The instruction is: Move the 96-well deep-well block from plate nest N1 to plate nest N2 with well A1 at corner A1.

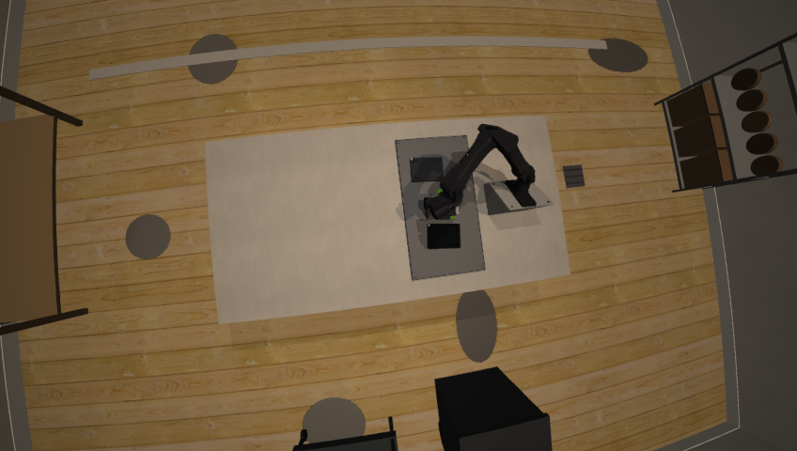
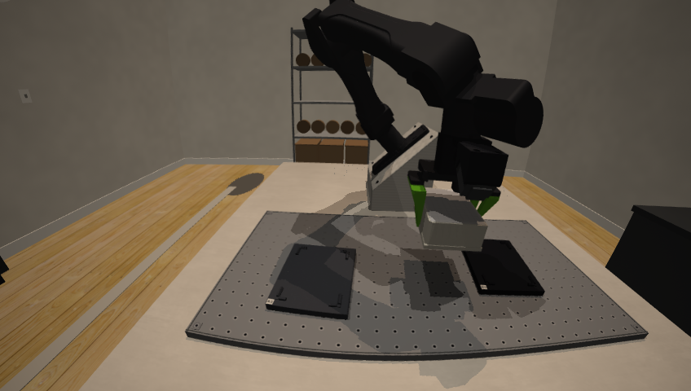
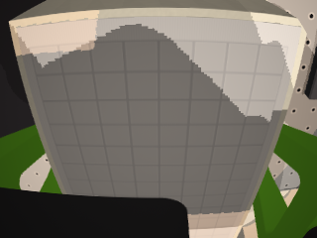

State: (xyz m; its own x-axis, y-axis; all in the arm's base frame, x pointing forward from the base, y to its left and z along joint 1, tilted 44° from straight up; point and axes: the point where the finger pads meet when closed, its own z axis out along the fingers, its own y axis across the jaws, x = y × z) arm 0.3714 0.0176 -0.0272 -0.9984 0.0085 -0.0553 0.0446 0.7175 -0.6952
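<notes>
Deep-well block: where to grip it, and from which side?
From above, across two opposite side walls. The deep-well block is a straight-walled box with its gridded well face up, so flat vertical walls suit parallel fingers. The gripper holds it that way now, green fingers straddling it, level above the perforated plate.
</notes>
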